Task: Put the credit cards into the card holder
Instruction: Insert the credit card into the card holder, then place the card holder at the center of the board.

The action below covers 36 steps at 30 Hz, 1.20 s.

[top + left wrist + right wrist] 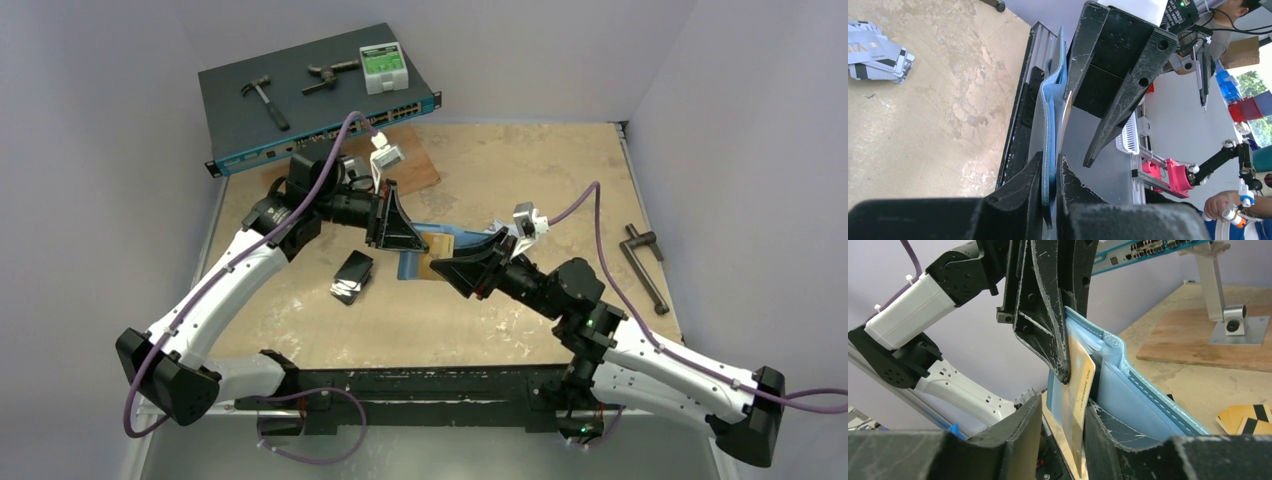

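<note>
Your left gripper [1050, 170] is clamped on the soft teal-blue folding card holder [1128, 395], held up at mid-table. The right gripper [1060, 407] has its jaws slightly apart around the stiff, slick gold-orange plastic card [1080, 380], which sits partly in a slot. Pinch the card by its near edge.

L arm: elbow out at 8 o'clock, forearm running up to centre, left gripper [418, 238] pointing ~4 o'clock, clamped on card holder [1049, 130] edge. R arm: elbow at 4 o'clock, right gripper [440, 265] pointing ~10 o'clock, nearly tip-to-tip w/ left, jaws slightly apart, gold credit card [1080, 385] between.
</note>
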Tool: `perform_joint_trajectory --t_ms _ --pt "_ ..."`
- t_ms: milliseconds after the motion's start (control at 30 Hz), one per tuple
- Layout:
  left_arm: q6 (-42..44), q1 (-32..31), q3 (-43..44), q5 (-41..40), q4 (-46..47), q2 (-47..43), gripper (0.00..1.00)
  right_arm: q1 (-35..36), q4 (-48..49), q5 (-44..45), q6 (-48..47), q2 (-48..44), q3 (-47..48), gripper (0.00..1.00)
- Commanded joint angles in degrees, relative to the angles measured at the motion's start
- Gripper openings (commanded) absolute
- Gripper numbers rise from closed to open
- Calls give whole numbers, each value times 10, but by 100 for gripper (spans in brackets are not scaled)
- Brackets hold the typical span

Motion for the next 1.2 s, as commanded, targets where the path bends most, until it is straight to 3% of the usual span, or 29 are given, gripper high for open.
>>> perform_joint_trajectory --t_ms 0,133,200,400,533,800,1033,1167 --pt "-45 -11 -24 63 41 -32 0 -2 -89 62 -21 11 13 39" --pt "-59 -3 -38 57 56 -32 0 -2 -145 88 -18 -20 8 47" --pt "-60 -1 -35 51 53 -30 0 -2 -172 102 -14 -40 1 56" --pt "-57 6 -77 12 26 -5 0 -2 -277 144 5 -94 9 58" --pt "-29 4 -106 -10 -20 74 0 -2 -340 176 32 -126 7 59" --pt "-19 -17 -94 -70 0 229 3 -2 -314 178 81 -112 -43 57" --pt "-50 -27 -137 -64 145 344 11 -3 -319 149 103 -25 -44 47" --pt "-85 -31 -176 -63 246 368 25 -2 -301 128 139 4 -73 39"
